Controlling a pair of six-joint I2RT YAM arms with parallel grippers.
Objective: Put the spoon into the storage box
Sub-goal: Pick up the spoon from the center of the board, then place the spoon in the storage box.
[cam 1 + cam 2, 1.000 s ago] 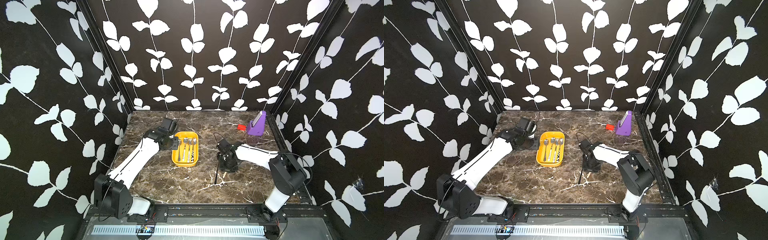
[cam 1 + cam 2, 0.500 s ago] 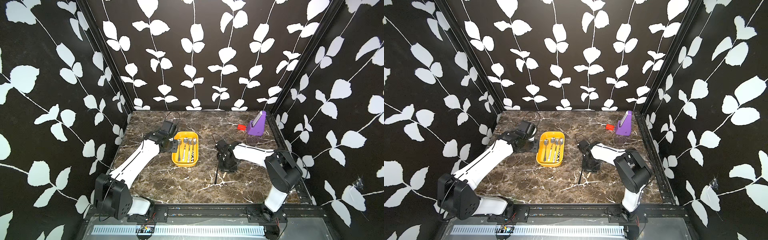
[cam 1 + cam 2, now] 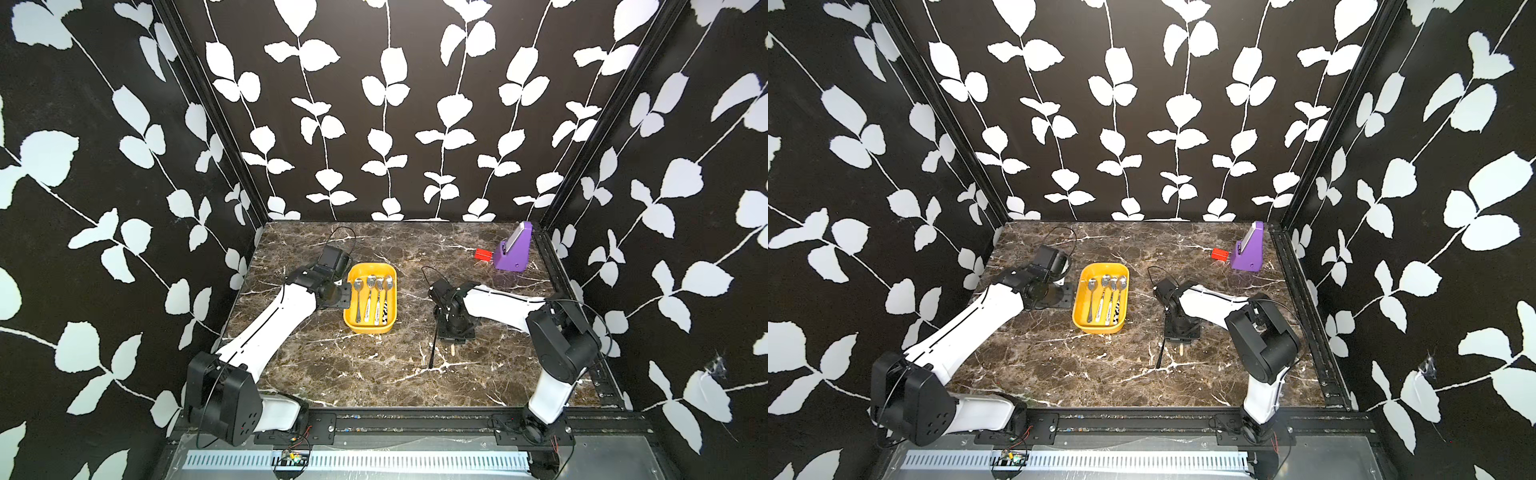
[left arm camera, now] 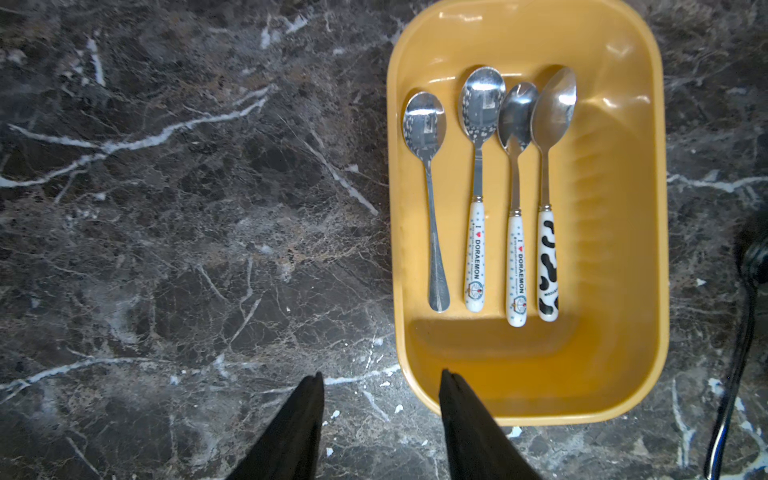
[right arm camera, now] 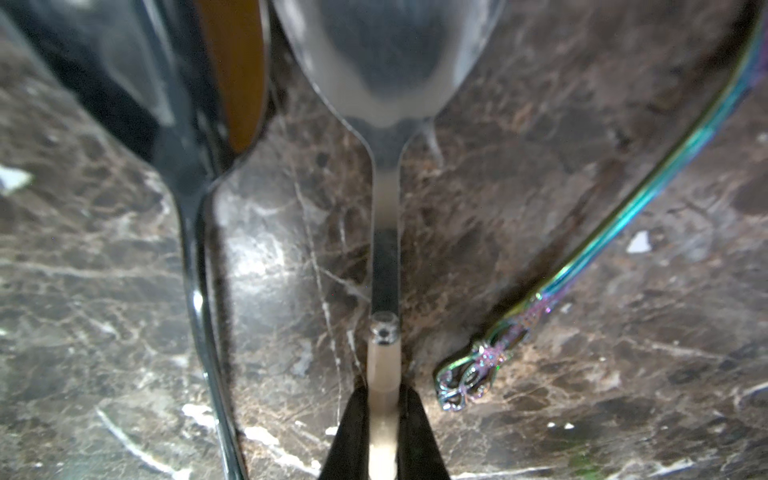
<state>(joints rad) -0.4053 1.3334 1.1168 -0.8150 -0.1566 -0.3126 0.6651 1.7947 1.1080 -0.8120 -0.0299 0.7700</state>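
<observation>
Right gripper (image 5: 383,390) narrowed onto cream-handled spoon (image 5: 385,257), now pinching it | left gripper (image 4: 380,384) half-spread, moved slightly left, at storage box (image 4: 615,232) end

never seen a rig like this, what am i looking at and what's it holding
Two white-and-black robot arms, left and right, stand at the front of a dark marble tabletop, each ending in a two-finger gripper. The two wide pictures come from one camera head above; the close-ups come from wrist cameras. On the table: a shallow yellow plastic tray holding four spoons, and a purple angular stand at the back. The left gripper is open beside the tray, holding nothing. The right gripper pinches the handle of a cream-handled metal spoon lying on the table between a plain steel spoon and a rainbow-tinted spoon.
</observation>
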